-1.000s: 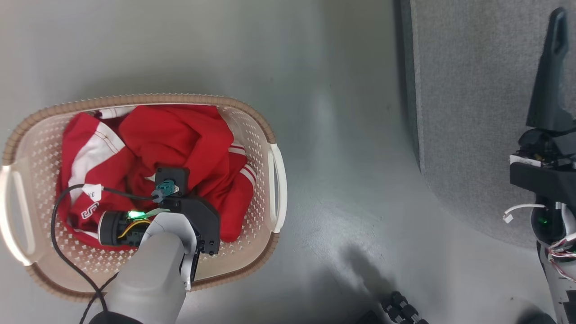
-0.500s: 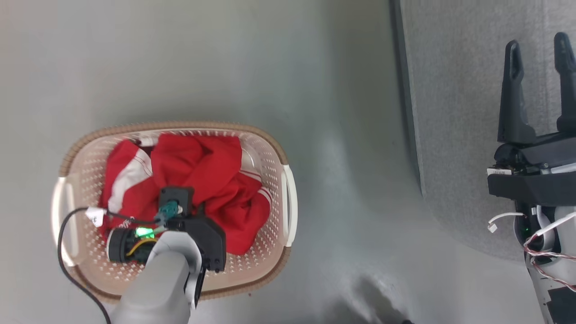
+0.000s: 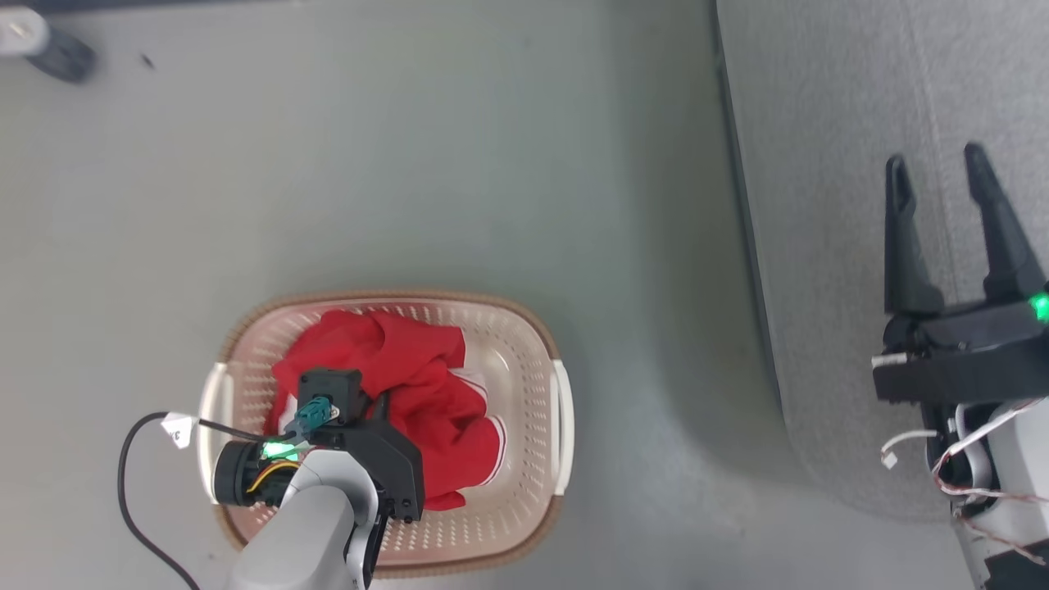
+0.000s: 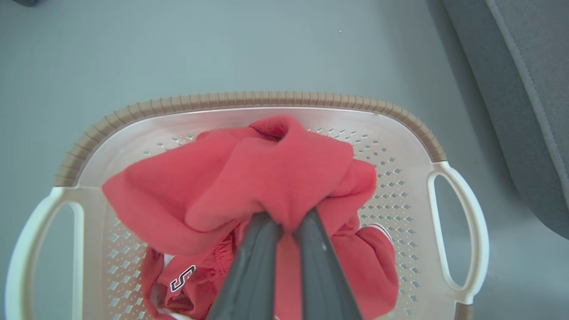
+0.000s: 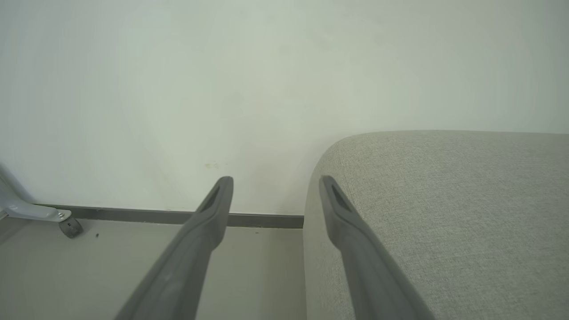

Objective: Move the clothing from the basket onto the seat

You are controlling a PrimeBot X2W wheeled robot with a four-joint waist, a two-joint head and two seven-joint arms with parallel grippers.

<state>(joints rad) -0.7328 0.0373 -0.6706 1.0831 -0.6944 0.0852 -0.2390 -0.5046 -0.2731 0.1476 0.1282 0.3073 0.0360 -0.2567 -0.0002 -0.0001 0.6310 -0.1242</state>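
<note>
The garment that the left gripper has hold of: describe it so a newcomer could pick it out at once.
Left of the grey seat, a cream basket of red clothing stands on the floor. The left gripper is shut on the topmost fold, plain red and bunched upward; the cloth beneath it bears a white S logo and white stripes.
</note>
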